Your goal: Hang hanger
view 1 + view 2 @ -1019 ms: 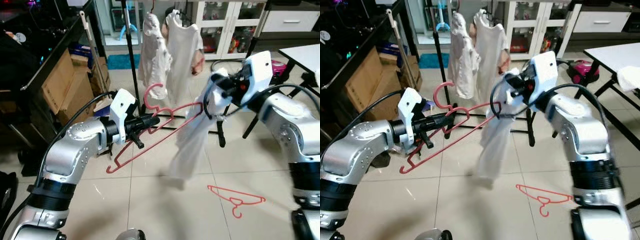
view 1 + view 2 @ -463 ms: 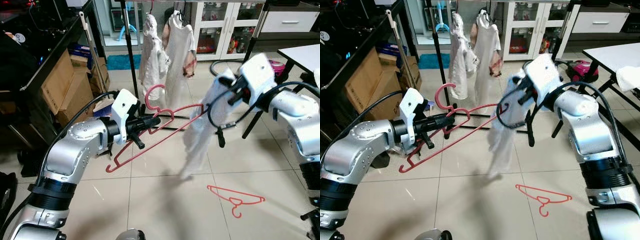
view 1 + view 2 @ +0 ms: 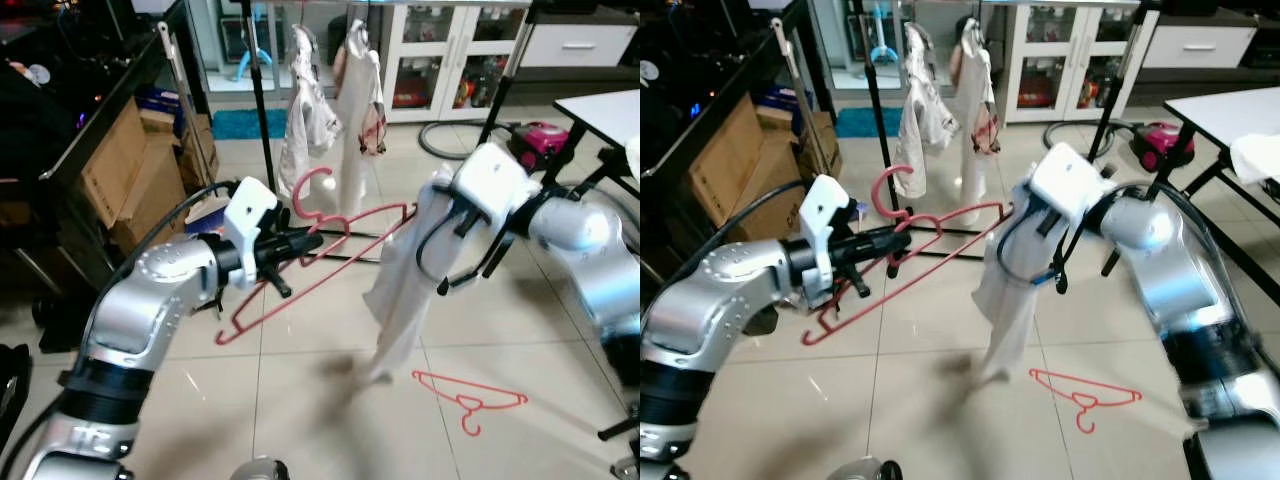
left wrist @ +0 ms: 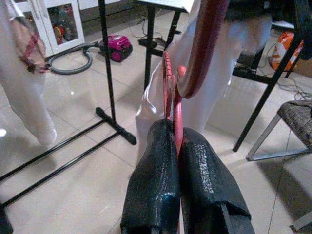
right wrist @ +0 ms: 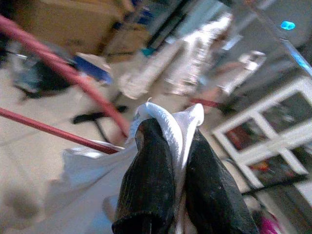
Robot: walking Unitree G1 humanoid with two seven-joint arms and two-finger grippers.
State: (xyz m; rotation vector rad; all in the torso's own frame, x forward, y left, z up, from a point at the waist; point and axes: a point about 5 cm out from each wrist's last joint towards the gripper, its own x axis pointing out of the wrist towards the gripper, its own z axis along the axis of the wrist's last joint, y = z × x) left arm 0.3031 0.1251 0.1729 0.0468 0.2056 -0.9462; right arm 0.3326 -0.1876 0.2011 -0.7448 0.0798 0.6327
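Red plastic, the hanger was clamped near its neck between the closed fingers of the left gripper, hook up, one shoulder reaching to the edge of the white garment. The right gripper was shut on a bunched fold of that garment, holding it up at the hanger's far tip.

The cloth looked not yet threaded; I judged that a pull by either arm could draw the garment away from the shoulder and drop it to the tiled floor. The neck grip was narrow, so the hanger could also twist between the fingers and swing its hook away from the rail.

Behind the hanger stood the black clothes rack, with two pale garments already hanging on it; these crowd the space where the hook must go. Below and to the right of the hanger a second red hanger lay on the floor, a trip hazard. Cardboard boxes sat left of the hanger, and beyond the garment lay a pink vacuum cleaner.
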